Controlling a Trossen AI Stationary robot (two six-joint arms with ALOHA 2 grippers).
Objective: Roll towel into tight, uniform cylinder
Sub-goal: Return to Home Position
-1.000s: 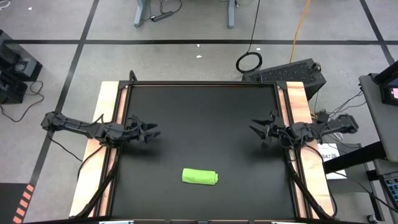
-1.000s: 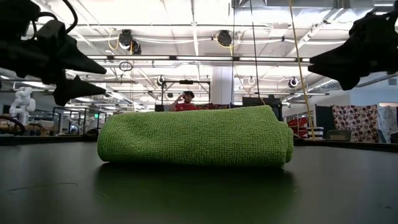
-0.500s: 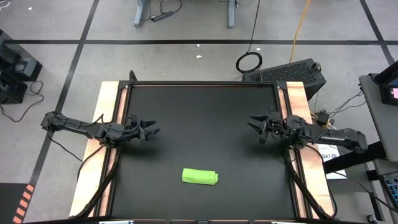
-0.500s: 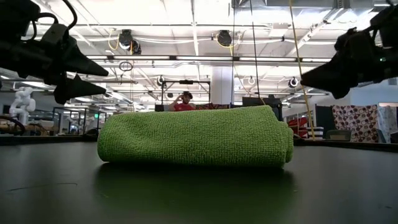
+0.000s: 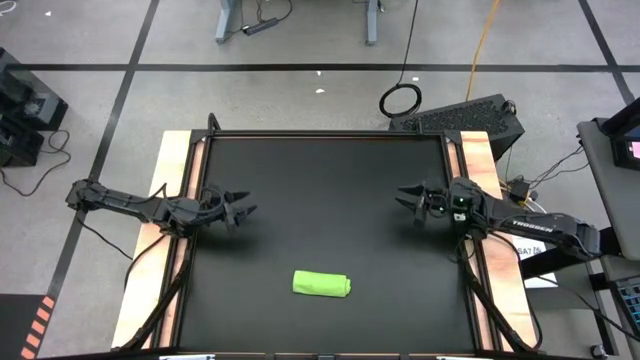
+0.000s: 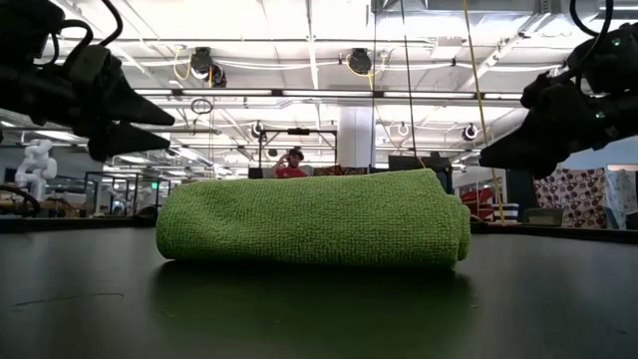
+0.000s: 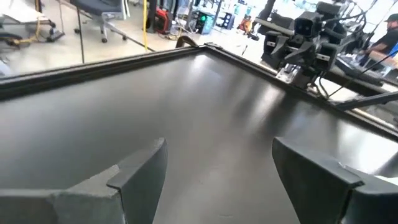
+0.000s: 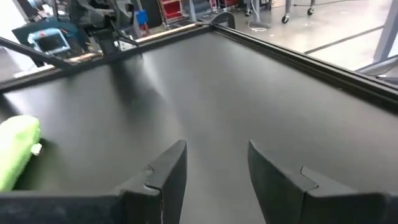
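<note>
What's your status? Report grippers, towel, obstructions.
Left gripper open, over mat's left side. Right gripper open, over its right side. Towel rolled, lying free on mat, neither gripper touching. Nothing else on mat.

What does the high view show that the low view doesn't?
Only the high view shows the whole black mat, the wooden table edges and how far the left gripper and right gripper hang from the towel. Only the low view shows the towel's rolled side profile and a person far behind. Both show the towel lying free, with both grippers clear of it.
</note>
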